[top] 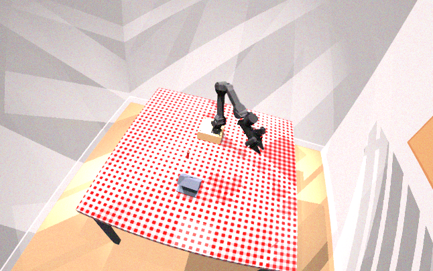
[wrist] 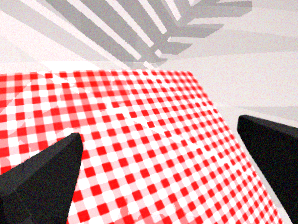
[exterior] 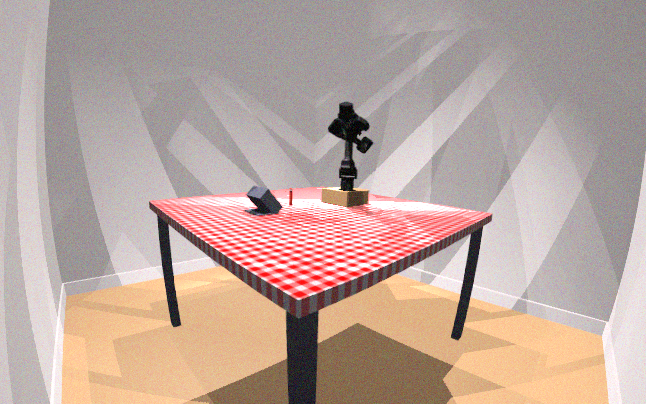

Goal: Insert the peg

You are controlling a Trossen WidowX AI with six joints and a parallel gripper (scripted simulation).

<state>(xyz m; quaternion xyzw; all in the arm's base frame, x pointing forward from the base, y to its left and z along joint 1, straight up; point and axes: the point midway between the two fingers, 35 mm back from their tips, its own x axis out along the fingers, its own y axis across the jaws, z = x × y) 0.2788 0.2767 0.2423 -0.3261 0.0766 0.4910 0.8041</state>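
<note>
while a slim red upright peg [top: 188, 154] [exterior: 291, 197] stands on the red-and-white checked table [top: 151, 201] [exterior: 320, 250] [wrist: 135, 150], a blue-grey sloped block [top: 190, 182] [exterior: 265, 200] sits near it, and farther out, the black two-fingered gripper [top: 261, 151] [exterior: 351, 131] [wrist: 162, 131] hangs above the cloth, fingers spread wide, nothing between them, well apart from the peg.

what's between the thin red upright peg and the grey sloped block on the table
Only red-and-white checked tablecloth shows between the thin red peg and the grey sloped block; the top view shows it.
</note>
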